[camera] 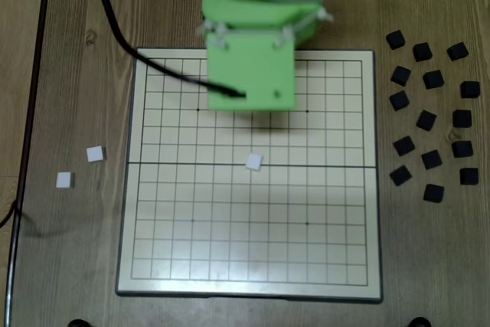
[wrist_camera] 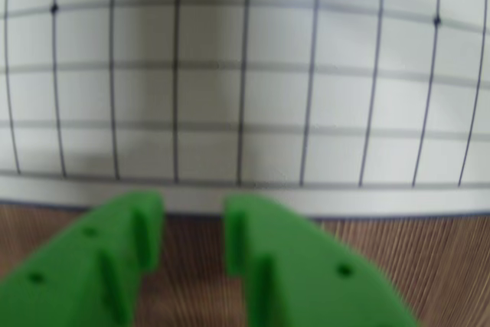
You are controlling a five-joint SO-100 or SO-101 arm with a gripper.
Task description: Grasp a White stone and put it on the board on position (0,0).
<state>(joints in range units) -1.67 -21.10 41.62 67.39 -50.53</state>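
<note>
A: Stone [camera: 254, 161] first: in the fixed view, where is it?

B: On the board [camera: 337, 266], at the middle of the grid, right on the seam line that crosses the board. It sits slightly turned against the grid lines and covers the centre point.

A: And the arm in that view?

B: Its green body [camera: 253, 67] hangs over the board's upper edge, well apart from the stone. A black cable [camera: 115, 24] runs from it toward the upper left. The gripper itself is hidden under the body here.

A: Anything else around the board?

B: Two spare white stones [camera: 95, 153] lie on the wooden surface [camera: 69, 266] to the left, near each other. A loose group of black stones [camera: 430, 120] lies to the right.

A: Now the wrist view.

B: The gripper [wrist_camera: 193, 227] enters from the bottom edge, its two green fingers [wrist_camera: 126, 250] parted with a clear gap and nothing between them. Through the gap the wooden surface shows, just short of the board's pale rim [wrist_camera: 383, 203]. Beyond lies blurred grid, with two small dark dots [wrist_camera: 53, 8] near the top corners. No stone shows in this view.
</note>
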